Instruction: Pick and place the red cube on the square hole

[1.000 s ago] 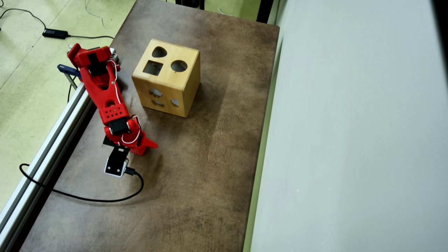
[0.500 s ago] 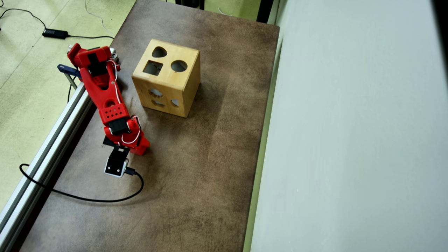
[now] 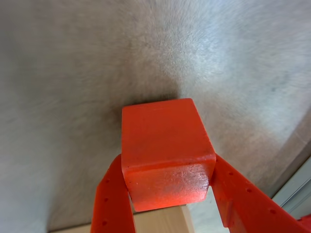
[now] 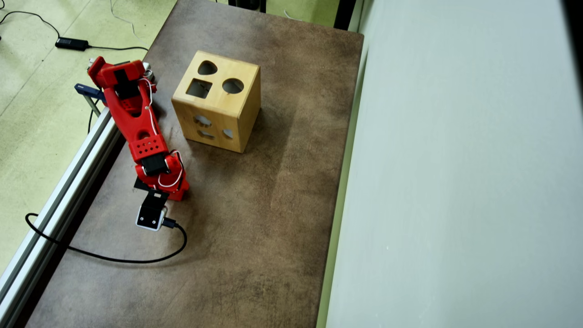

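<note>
In the wrist view my gripper (image 3: 167, 167) is shut on the red cube (image 3: 163, 141), with one red finger (image 3: 112, 199) on each side of it. The cube hangs over the grey-brown table (image 3: 73, 97). In the overhead view my red arm (image 4: 136, 123) is folded at the table's left edge. Its gripper end (image 4: 173, 184) points down, left of and in front of the wooden box (image 4: 218, 102). The cube is hidden under the arm there. The box top has a square hole (image 4: 199, 88), a round hole and a rounded third hole.
A pale wooden surface (image 3: 163, 221) shows just behind the cube at the bottom of the wrist view. An aluminium rail (image 4: 68, 182) runs along the table's left edge. A black cable (image 4: 104, 257) lies on the table. A pale wall (image 4: 455, 182) borders the right side.
</note>
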